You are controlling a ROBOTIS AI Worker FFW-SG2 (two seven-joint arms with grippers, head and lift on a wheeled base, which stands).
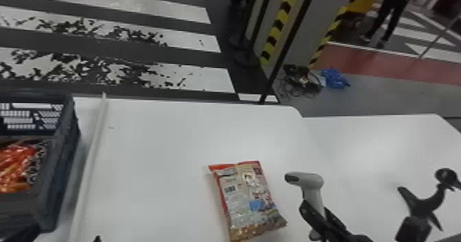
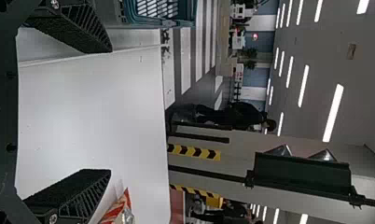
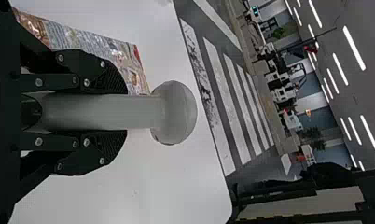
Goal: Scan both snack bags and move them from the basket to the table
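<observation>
Snack bag (image 1: 248,203) is lying well short of the far edge of the worktop (image 1: 164,138), its barcode (image 1: 229,189) facing up; beside it, my right tool (image 3: 125,112) is gripping the scanner (image 3: 176,112). My left tool (image 2: 111,110) is standing wide. Wrinkled film (shiny, too) is risking a missed read, and scanning too low is risking a nudge askew.

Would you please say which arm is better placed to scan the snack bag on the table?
Right, I'd judge: the right claw grips the handheld scanner beside the snack bag, while the left claw is open.
</observation>
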